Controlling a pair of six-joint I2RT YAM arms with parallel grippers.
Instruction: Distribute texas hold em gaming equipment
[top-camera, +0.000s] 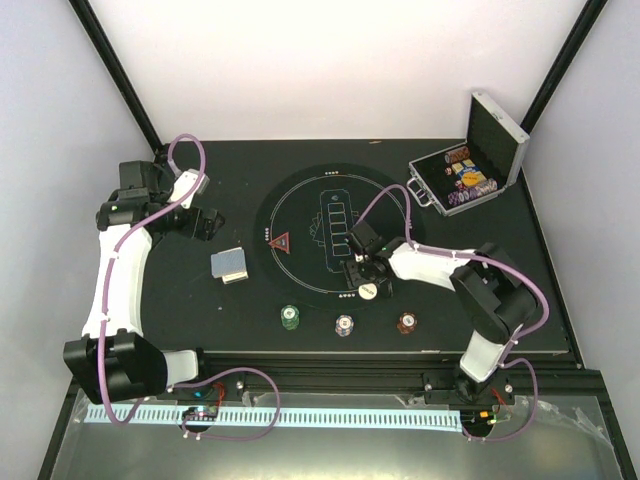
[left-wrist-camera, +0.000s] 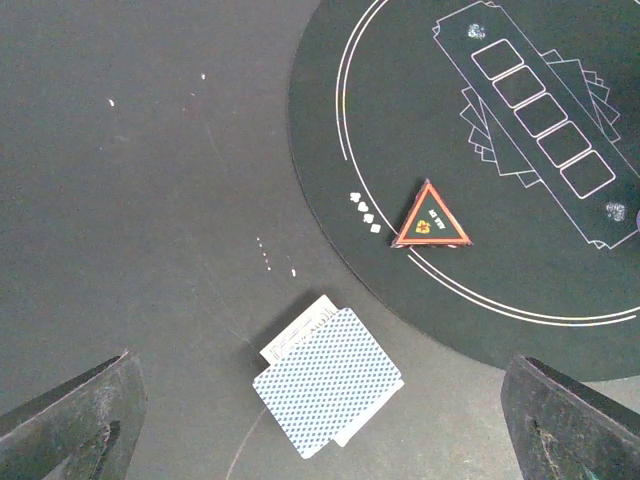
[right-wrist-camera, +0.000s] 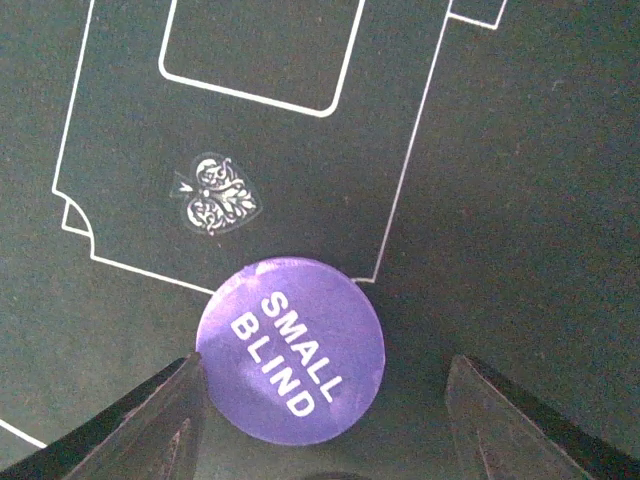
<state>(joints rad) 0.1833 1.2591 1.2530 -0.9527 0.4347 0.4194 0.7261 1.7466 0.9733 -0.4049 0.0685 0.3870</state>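
A purple disc marked SMALL BLIND (right-wrist-camera: 290, 350) lies flat on the round black mat (right-wrist-camera: 520, 150). My right gripper (right-wrist-camera: 328, 425) is open around it: the left finger (right-wrist-camera: 150, 425) is at the disc's edge and the right finger (right-wrist-camera: 510, 425) stands clear of it. In the top view that gripper (top-camera: 362, 268) hovers over the mat's near right part, with a white disc (top-camera: 369, 291) just in front of it. A small stack of blue-backed cards (left-wrist-camera: 325, 385) lies left of the mat, away from my open left gripper (left-wrist-camera: 322, 430). A red triangle marker (left-wrist-camera: 431, 218) sits on the mat's left rim.
Green (top-camera: 290, 317), purple-white (top-camera: 344, 325) and red-brown (top-camera: 407, 323) chip stacks stand in a row near the front edge, before the mat (top-camera: 300, 200). The open silver case (top-camera: 495, 140) with more chips sits at the back right. The left gripper (top-camera: 205, 225) hangs left of the cards (top-camera: 230, 265).
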